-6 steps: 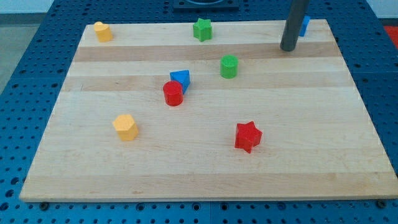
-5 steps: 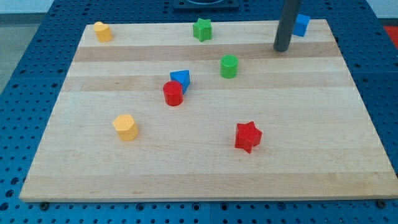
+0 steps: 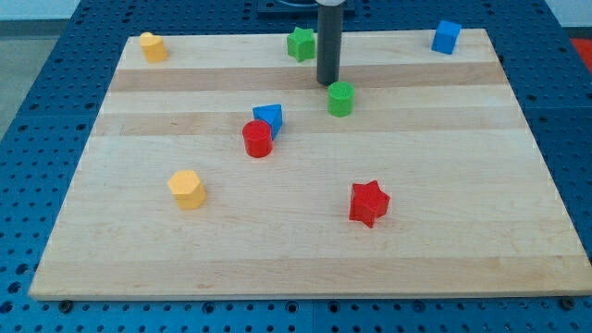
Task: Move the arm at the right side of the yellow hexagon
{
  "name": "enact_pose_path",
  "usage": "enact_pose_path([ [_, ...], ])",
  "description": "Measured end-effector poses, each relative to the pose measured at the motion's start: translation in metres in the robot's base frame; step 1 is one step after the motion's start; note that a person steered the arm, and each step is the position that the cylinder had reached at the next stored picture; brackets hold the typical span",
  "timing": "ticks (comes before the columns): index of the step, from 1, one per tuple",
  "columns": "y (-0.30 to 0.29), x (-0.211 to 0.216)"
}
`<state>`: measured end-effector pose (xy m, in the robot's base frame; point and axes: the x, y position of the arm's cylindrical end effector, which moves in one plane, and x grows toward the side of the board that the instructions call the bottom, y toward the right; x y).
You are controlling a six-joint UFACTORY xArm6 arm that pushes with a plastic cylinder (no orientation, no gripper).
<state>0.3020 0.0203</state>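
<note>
The yellow hexagon [image 3: 187,189] lies on the wooden board [image 3: 305,268] at the view's lower left. My tip [image 3: 326,83] is at the end of the dark rod near the view's top centre, far up and to the right of the hexagon. It stands just above and left of the green cylinder [image 3: 340,98] and below right of the green star [image 3: 300,43].
A blue triangular block [image 3: 269,117] touches a red cylinder [image 3: 257,140] at mid board. A red star [image 3: 368,203] lies lower right. A yellow block [image 3: 153,46] sits at the top left corner, a blue cube [image 3: 446,36] at the top right.
The rod has moved left along the top of the board, from beside the blue cube to just above the green cylinder. No block has moved.
</note>
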Motion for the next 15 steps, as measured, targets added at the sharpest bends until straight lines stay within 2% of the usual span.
enact_pose_path([
  [4,-0.115,0.023],
  [6,-0.128,0.064],
  [8,-0.162,0.087],
  [10,-0.164,0.138],
  [12,-0.142,0.151],
  [15,-0.131,0.216],
])
